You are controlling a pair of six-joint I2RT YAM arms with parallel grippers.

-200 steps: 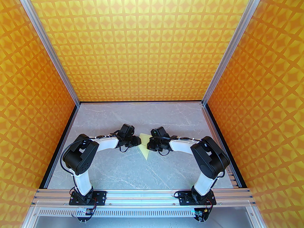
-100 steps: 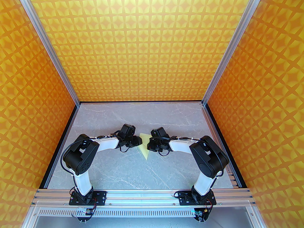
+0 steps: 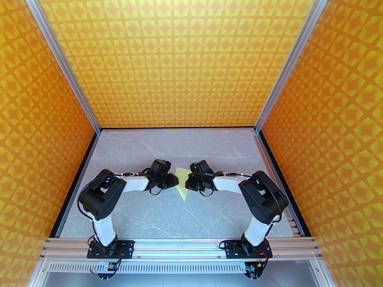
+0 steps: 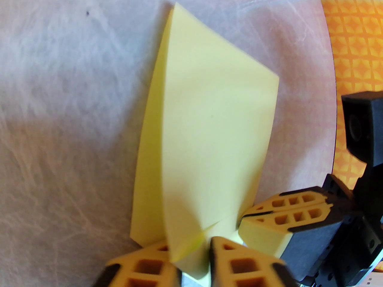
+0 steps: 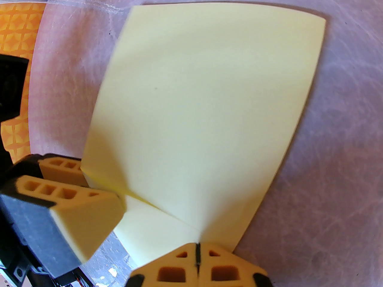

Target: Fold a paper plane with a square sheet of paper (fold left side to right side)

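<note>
The paper (image 3: 183, 190) lay at the middle of the worktop (image 3: 155, 217), between the two arms, already narrowed to a kite-like shape with its point toward the near edge. The right end effector (image 5: 197, 247) was clenched, with nothing visible between its jaws, and its joined tips pressed down on the paper near one edge as a hold-down. The left end effector (image 4: 191, 250) straddled the root of a raised flap (image 4: 209, 115), which stood off the lower layer and bowed. Its jaws were narrow around the flap, but I could not tell whether they truly pinched it. Judging from the task, the step in hand was carrying this left flap over to the right. Several things could spoil it. Without a firm bite, the thin flap could slip free and spring back. A pull stronger than the right tips could resist would slide or pivot the whole paper about that single pressed spot, and the crease would land skew. The bow in the flap could set a soft, wandering fold or a stray wrinkle instead of a clean line. The end effectors stood close together, so a sweep to the right could strike the right fingers or trap the flap against them. An upward tug could tear the paper at the root.
</note>
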